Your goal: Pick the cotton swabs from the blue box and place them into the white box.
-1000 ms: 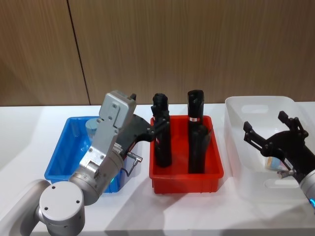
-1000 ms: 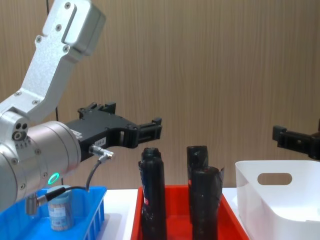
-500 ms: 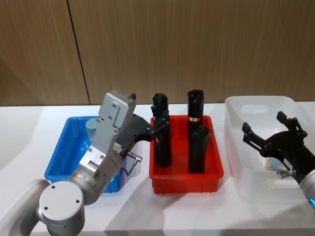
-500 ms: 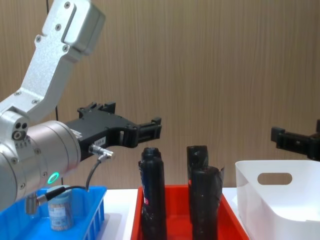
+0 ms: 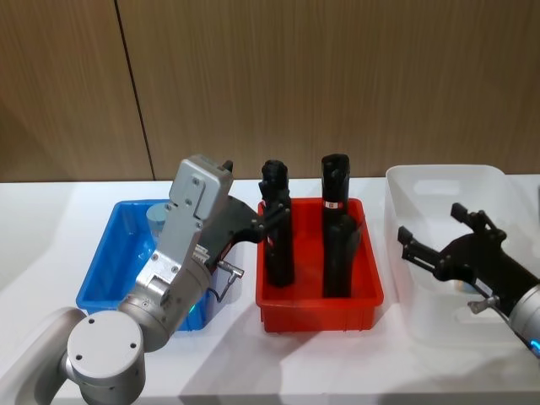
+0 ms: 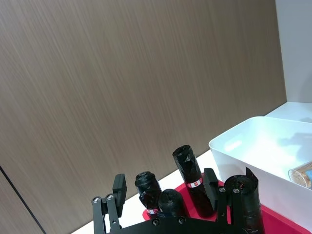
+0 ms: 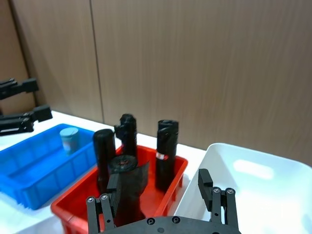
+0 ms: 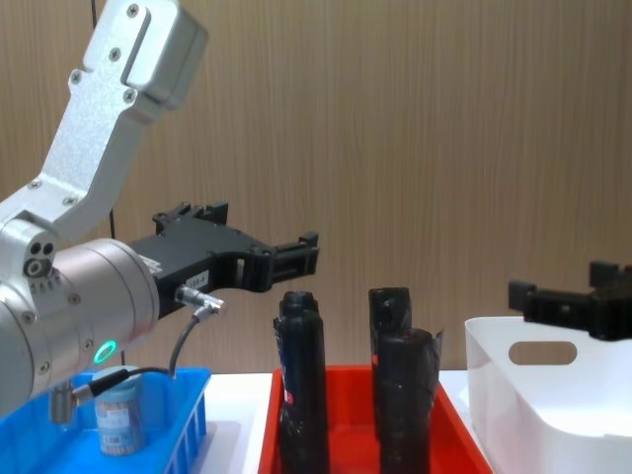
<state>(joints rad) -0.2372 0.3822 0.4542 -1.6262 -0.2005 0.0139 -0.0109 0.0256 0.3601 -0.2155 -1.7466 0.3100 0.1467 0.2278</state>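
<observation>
One tub of cotton swabs (image 8: 120, 416) stands in the blue box (image 5: 108, 255) at its far end, its pale lid (image 7: 70, 132) showing beyond the black bottles. Another tub (image 6: 302, 175) lies inside the white box (image 5: 439, 178). My left gripper (image 5: 272, 212) is open and holds nothing. It hangs above the gap between the blue box and the red crate, level with the bottle tops. My right gripper (image 5: 432, 229) is open too, with nothing in it, and hovers over the left part of the white box (image 8: 533, 395).
A red crate (image 5: 321, 308) stands between the two boxes and holds tall black wrapped bottles (image 5: 278, 232). Their tops (image 8: 296, 306) reach close to the left gripper's fingers. A wooden wall runs behind the white table.
My right gripper has moved left and a little lower over the white box, still open. The left arm has not moved.
</observation>
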